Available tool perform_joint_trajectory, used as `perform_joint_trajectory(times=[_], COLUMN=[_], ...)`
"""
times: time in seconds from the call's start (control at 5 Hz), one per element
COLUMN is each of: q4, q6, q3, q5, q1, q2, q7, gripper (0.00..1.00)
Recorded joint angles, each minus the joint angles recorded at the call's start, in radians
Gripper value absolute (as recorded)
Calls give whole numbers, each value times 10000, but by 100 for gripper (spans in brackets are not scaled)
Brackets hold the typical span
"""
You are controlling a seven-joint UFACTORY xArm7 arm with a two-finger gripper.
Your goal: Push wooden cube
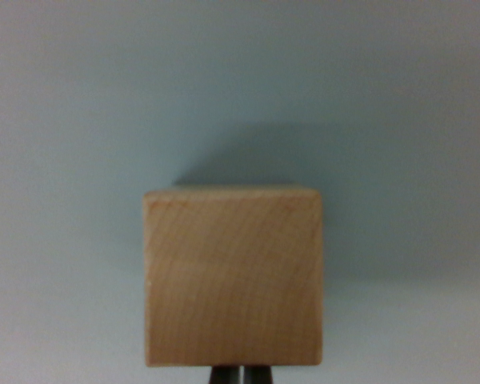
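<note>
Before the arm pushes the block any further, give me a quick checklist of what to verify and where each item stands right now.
1. Wooden block in view and centred in the wrist view: ok.
2. Hand lined up behind the block's near face, at the bottom edge: ok.
3. Hand touching the block: cannot tell; the meeting point is hidden.
4. Fingers closed together for pushing: ok; only a thin seam shows between them.
5. Path beyond the block on the grey surface: ok, nothing visible there.
6. Block sitting flat, not tipped: ok.
</note>
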Motion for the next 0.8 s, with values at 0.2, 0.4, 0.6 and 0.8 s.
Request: perform_joint_trajectory(times=[0.2,0.4,0.6,0.8], q4=[466,466,940,940], q6=[169,169,340,340], q3=[-7,-7,-15,-15], q5=[-1,-1,-1,-1], q1=[-7,-7,-15,-15], q2=[297,297,599,599], q7=[-18,-18,-37,-37], gripper=[100,100,100,100])
